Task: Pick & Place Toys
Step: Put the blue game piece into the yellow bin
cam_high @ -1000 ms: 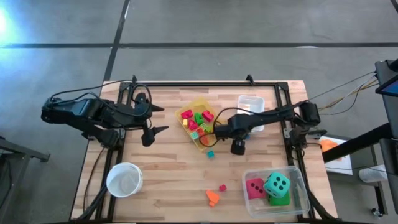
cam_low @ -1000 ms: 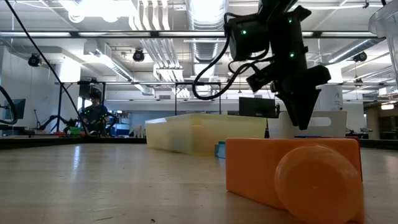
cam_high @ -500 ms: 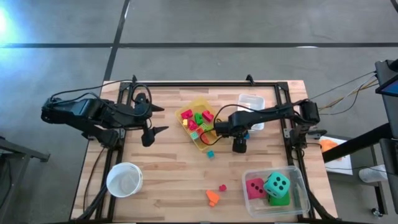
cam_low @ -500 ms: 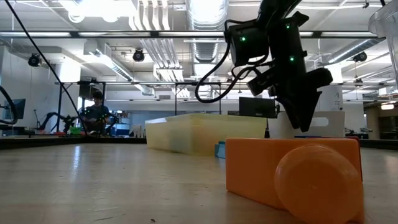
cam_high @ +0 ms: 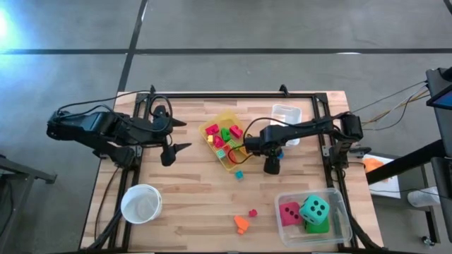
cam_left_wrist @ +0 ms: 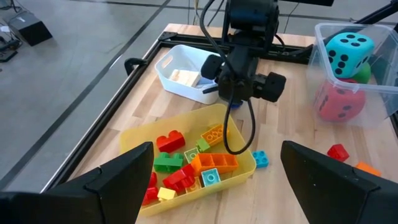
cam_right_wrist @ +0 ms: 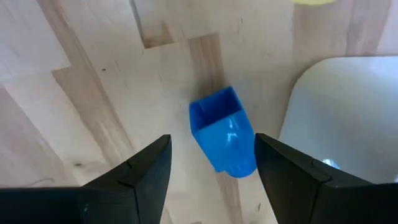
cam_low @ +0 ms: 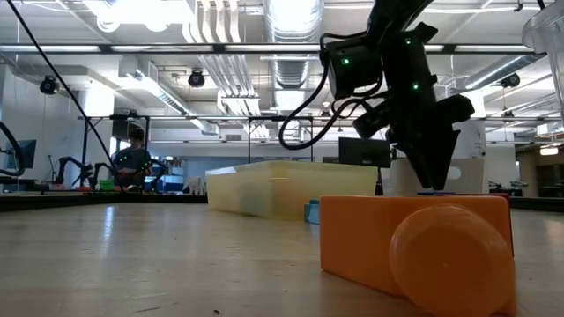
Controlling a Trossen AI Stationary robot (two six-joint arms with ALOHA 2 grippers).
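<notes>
looking down from above, i count most of the sorting as done: the yellow bin holds a heap of small blocks in red, green, orange and yellow, and the clear bin at the near right corner holds 3 dice.

still loose on the worktop are a teal block just beside the yellow bin, a red block and an orange block nearer the front edge, and a blue block lying right beside the white bin.

my right gripper hangs over that blue block with its jaws partly spread on either side and not touching it, so nothing is held yet.

my left gripper waits at the left of the worktop, jaws wide and empty.

i judge 4 blocks remain, the blue one next.
</notes>
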